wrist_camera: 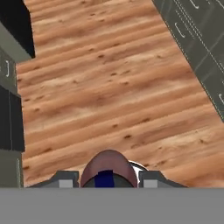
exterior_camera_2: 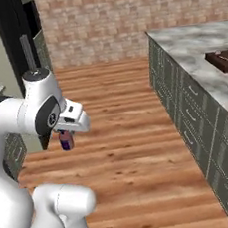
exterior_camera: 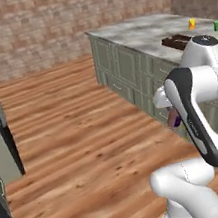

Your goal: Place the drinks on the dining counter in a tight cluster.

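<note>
Left base view: arm folded close to its own body, well short of the dining counter (exterior_camera: 133,30), which runs along the right with sage-green drawer fronts under a marble top. On that top, far end, a small yellow cup (exterior_camera: 192,24) and a small green cup (exterior_camera: 217,25), neither a drink to move, and a dark brown tray-like object (exterior_camera: 176,41) nearer. A sliver of the red bottle (exterior_camera: 173,118) peeks out under the forearm, a purple-blue patch at its lower edge.

Right base view: gripper (exterior_camera_2: 65,136) hangs over open plank floor (exterior_camera_2: 123,135), pinching the bottle (exterior_camera_2: 65,140) from above; it reads reddish-brown with a violet-blue lower part, small, hanging roughly upright. Counter (exterior_camera_2: 193,42) is well apart to the right.

Hand view: looking down the fingers, the bottle's rounded maroon body (wrist_camera: 107,168) sits between the two tips with a blue band at centre (label or cap, cannot tell which). Fingers are pressed in on it from both sides.

Judgement: this is the carry leg. Keep the bottle upright and the grip steady while closing on the counter, lift it clear of the marble edge before reaching in, and set it down away from the tray so the other drinks can stand touching-close.
</note>
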